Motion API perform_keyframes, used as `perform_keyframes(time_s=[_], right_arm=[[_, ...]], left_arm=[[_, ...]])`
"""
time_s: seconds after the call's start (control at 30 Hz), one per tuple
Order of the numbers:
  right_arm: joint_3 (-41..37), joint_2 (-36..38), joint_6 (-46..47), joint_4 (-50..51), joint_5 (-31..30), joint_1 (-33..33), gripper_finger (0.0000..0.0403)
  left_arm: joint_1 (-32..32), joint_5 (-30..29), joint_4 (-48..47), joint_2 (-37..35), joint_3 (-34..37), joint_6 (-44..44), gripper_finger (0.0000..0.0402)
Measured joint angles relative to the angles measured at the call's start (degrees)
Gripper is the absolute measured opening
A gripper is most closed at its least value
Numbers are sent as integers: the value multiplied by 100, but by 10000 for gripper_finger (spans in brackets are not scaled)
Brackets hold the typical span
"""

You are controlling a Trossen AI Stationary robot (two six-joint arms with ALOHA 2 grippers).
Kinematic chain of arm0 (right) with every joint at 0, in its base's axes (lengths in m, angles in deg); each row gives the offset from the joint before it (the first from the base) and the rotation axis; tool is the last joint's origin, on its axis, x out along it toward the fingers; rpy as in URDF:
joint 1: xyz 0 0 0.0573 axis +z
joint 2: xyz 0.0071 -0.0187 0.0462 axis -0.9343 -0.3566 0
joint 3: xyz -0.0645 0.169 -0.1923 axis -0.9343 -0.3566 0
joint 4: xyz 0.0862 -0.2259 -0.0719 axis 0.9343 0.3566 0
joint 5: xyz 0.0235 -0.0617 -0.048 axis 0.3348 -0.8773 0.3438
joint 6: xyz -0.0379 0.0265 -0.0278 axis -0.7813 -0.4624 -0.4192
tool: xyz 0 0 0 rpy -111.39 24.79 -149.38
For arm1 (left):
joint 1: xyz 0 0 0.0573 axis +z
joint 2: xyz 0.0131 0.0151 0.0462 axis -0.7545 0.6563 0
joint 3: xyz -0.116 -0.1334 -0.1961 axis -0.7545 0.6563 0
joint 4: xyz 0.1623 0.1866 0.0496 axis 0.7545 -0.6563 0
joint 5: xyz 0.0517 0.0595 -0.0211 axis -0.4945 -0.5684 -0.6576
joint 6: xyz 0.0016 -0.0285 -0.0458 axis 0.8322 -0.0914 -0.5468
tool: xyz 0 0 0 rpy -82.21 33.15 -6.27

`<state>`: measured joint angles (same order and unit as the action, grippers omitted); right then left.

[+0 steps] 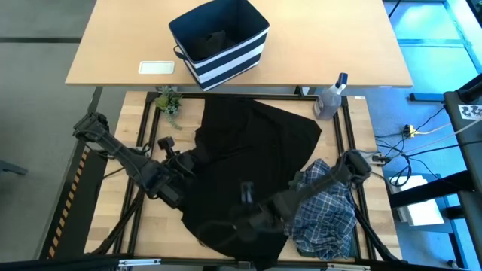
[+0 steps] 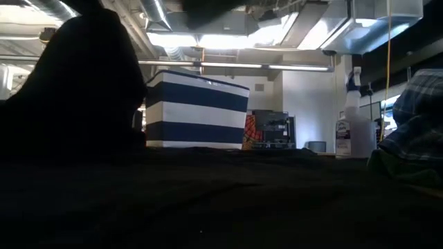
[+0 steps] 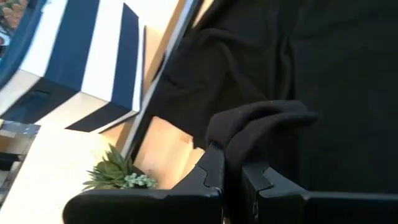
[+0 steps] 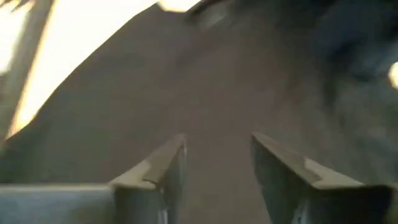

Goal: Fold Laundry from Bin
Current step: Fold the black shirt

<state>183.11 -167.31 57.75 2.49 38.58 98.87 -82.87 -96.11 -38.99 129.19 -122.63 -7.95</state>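
Note:
A black garment (image 1: 248, 150) lies spread over the middle of the table. My left gripper (image 1: 183, 162) is at its left edge, shut on a bunch of the cloth (image 3: 261, 118). My right gripper (image 1: 246, 194) hovers open over the garment's near part, with nothing between its fingers (image 4: 168, 165). A blue-and-white plaid shirt (image 1: 327, 205) lies crumpled at the near right, partly under the right arm. The striped navy bin (image 1: 219, 41) stands on the far table, with dark cloth inside it. My left gripper pinches a raised fold at the black garment's left edge (image 3: 231, 144) between its two fingers. The fingers slant down from the table's left side. The fold bulges up past the fingertips, and the rest of the garment lies on the table.
A clear spray bottle (image 1: 331, 98) stands at the table's far right corner, and a small green plant (image 1: 170, 102) at the far left. A white flat object (image 1: 157, 67) lies on the far table beside the bin. Bare wood shows at the near left (image 1: 151, 226).

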Motion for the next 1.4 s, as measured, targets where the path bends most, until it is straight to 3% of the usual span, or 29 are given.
perform_keyframes(time_s=[0.1,0.53,0.83,1.1,1.27,1.4], right_arm=[[87,0,-520,-506,-409,-342,196],[98,-263,-1934,-2839,-804,-1229,212],[85,-544,-2183,-2894,-1327,-1323,212],[83,-549,-2017,-2905,-1887,-1366,207],[83,-549,-2031,-2850,-1958,-1270,185],[83,-549,-2230,-2850,-2538,-1031,156]], left_arm=[[-151,75,207,0,0,0,0],[-439,60,802,2,0,4,0],[-439,-30,934,2,-11,25,0],[-439,-32,1310,2,-416,586,0],[-460,-33,1321,2,-588,608,0],[-542,23,1316,2,-588,605,0]])
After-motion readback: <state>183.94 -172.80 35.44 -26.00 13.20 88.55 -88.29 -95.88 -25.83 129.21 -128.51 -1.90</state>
